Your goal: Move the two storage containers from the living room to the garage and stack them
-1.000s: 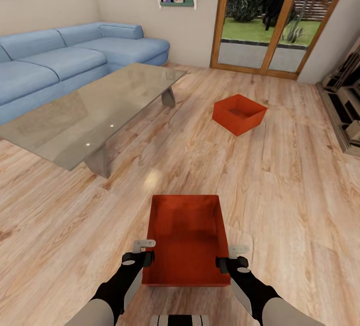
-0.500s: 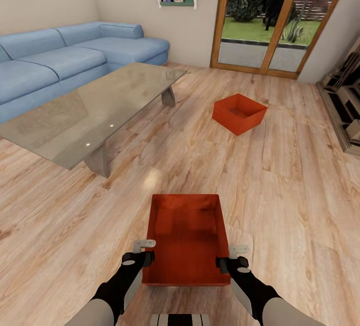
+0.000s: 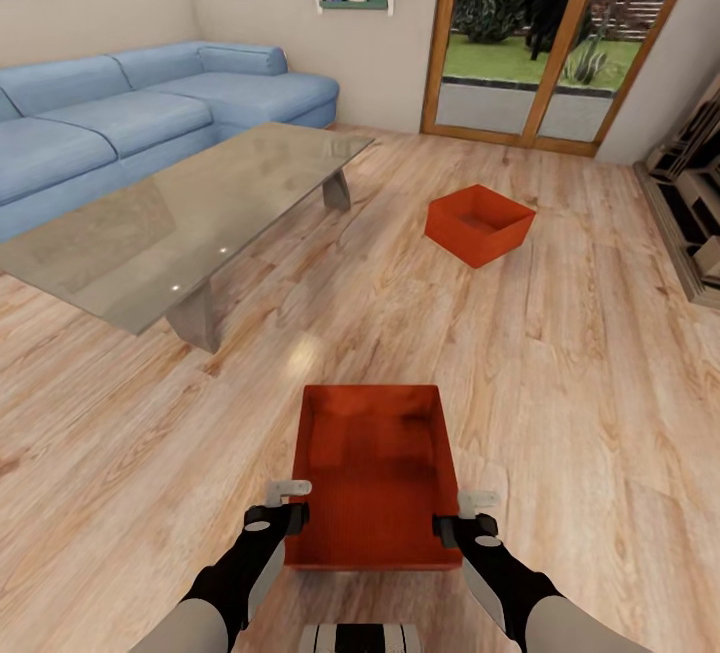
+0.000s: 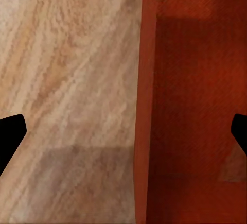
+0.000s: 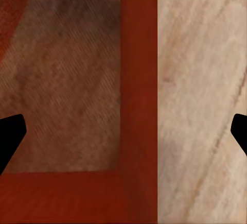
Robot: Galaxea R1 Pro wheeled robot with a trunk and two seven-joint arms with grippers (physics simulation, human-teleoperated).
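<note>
Living room, wood-plank floor (image 3: pixel 560 403). Blue sofa (image 3: pixel 130 123) beyond the glass coffee table (image 3: pixel 190 213); glass doors (image 3: pixel 545 43) past the table's far right. Far storage container (image 3: pixel 478 224) on planks right of the table, well apart from both arms. Near storage container (image 3: pixel 372 478) in front of the table, between the grippers. Left gripper (image 3: pixel 288 503) wide open, straddling its left wall (image 4: pixel 144 105). Right gripper (image 3: pixel 468 515) wide open, straddling its right wall (image 5: pixel 139 80). Contact with walls: cannot tell.
</note>
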